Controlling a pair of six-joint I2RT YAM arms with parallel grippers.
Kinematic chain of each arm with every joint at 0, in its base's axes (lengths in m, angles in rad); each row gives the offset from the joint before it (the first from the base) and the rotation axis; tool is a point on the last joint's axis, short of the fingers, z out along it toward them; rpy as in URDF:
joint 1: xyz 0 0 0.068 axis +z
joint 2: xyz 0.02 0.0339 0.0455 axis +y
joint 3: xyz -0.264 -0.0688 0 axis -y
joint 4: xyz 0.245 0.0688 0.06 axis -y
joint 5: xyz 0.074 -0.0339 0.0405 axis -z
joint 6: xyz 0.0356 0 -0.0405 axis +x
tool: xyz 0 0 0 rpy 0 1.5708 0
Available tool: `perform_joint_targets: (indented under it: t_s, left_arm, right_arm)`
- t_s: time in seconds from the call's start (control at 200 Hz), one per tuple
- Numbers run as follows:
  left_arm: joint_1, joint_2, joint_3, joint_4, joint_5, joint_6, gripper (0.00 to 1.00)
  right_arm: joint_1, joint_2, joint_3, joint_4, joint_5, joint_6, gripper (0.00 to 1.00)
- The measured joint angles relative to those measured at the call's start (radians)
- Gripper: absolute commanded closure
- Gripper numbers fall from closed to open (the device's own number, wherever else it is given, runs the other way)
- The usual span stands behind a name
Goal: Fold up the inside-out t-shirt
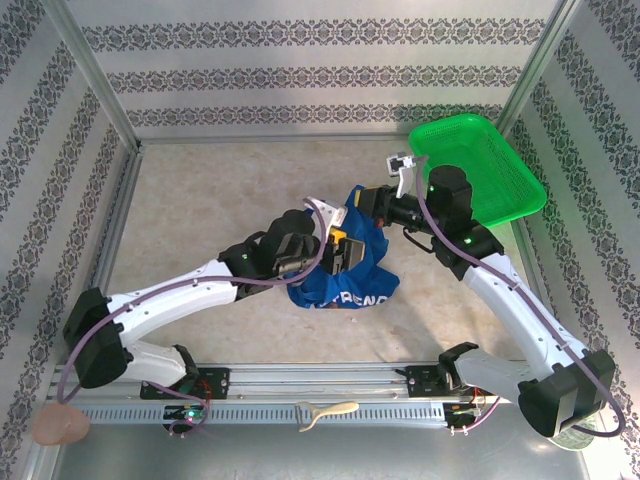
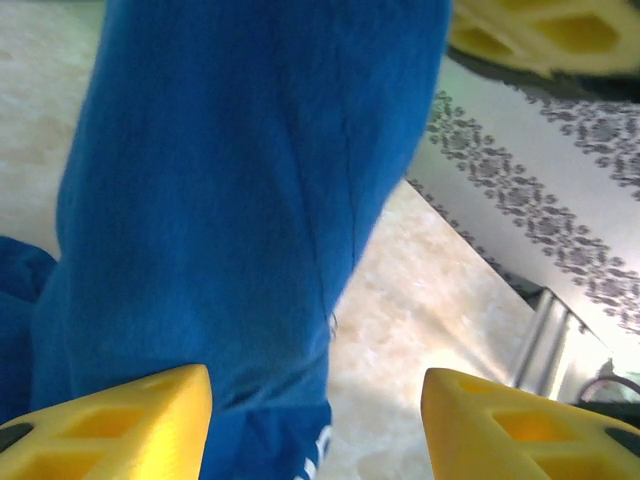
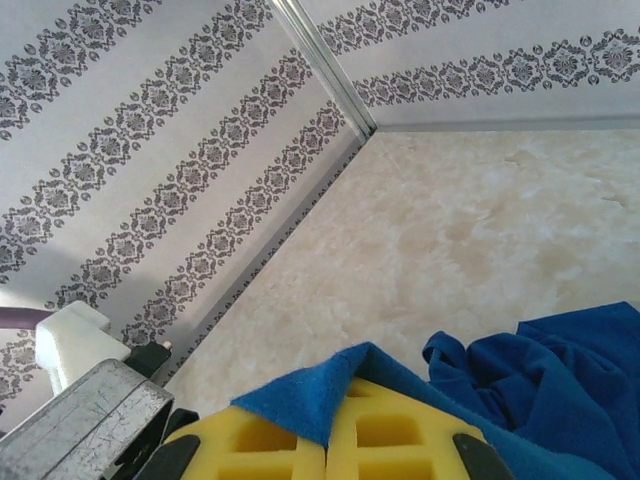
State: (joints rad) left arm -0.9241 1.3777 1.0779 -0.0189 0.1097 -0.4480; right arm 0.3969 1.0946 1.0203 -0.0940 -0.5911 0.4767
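mid-bench: blue shirt hung between two tools

at the middle of the bench (image 1: 200, 190), the t-shirt (image 1: 345, 285) sits bunched. its lower part lies on the surface with white lettering showing, and its upper part is lifted. the right tool (image 3: 340, 405) is clamped on a blue fold, pinched between its yellow fingers (image 3: 260, 440). the left tool (image 2: 315, 385) stands partly wide, jaws apart; a hanging sheet of shirt lies against one finger, clear of the other. the green basket (image 1: 490, 170) sits at the far right corner, apart from the shirt.
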Motion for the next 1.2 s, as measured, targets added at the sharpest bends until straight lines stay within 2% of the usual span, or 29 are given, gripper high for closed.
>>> perform_joint_targets:
  t_s: [0.115, 0.15, 0.25, 0.35, 0.425, 0.53, 0.679, 0.794, 0.924, 0.944, 0.994, 1.024, 1.064, 1.199]
  left_arm:
    - [-0.006, 0.038, 0.03, -0.003, -0.081, 0.023, 0.42]
    - [-0.006, 0.05, 0.04, -0.01, -0.109, 0.027, 0.5]
    - [-0.002, 0.079, 0.065, -0.035, -0.179, 0.049, 0.81]
    - [0.022, 0.068, 0.052, -0.049, -0.188, 0.071, 1.0]
    - [0.069, 0.023, 0.016, -0.049, -0.147, 0.082, 1.0]
    - [0.165, -0.068, -0.04, -0.023, -0.027, 0.082, 1.0]
    - [0.33, -0.166, -0.142, 0.141, 0.254, 0.017, 1.0]
    - [0.425, -0.138, -0.183, 0.298, 0.486, -0.103, 1.0]
    - [0.449, -0.061, -0.183, 0.458, 0.67, -0.241, 1.0]
    - [0.45, -0.049, -0.183, 0.484, 0.694, -0.266, 1.0]
    - [0.45, -0.027, -0.183, 0.543, 0.742, -0.316, 1.0]
    - [0.451, -0.013, -0.183, 0.586, 0.77, -0.351, 1.0]
    - [0.452, 0.005, -0.181, 0.644, 0.8, -0.398, 1.0]
    - [0.453, 0.079, -0.169, 0.868, 0.875, -0.57, 1.0]
  right_arm:
    - [0.023, 0.0, 0.0, 0.0, 0.015, 0.0, 1.0]
    - [0.027, 0.0, 0.0, 0.0, 0.019, 0.0, 1.0]
    - [0.026, 0.0, 0.0, -0.004, 0.035, 0.0, 1.0]
    - [0.011, 0.0, 0.0, -0.014, 0.064, 0.001, 1.0]
    - [-0.018, 0.0, -0.001, -0.022, 0.09, 0.008, 1.0]
    - [-0.049, 0.002, -0.016, -0.032, 0.12, 0.017, 1.0]
    - [-0.053, 0.027, -0.036, -0.036, 0.147, 0.019, 1.0]
    - [-0.052, 0.045, -0.053, -0.036, 0.151, 0.019, 1.0]
    - [-0.053, 0.049, -0.055, -0.036, 0.158, 0.019, 1.0]
    - [-0.053, 0.049, -0.055, -0.036, 0.158, 0.018, 0.92]
    - [-0.053, 0.049, -0.055, -0.039, 0.158, 0.017, 0.59]
    - [-0.053, 0.048, -0.055, -0.044, 0.157, 0.015, 0.48]
    - [-0.053, 0.045, -0.055, -0.05, 0.157, 0.014, 0.43]
    - [-0.053, -0.022, -0.055, -0.074, 0.166, 0.012, 0.42]
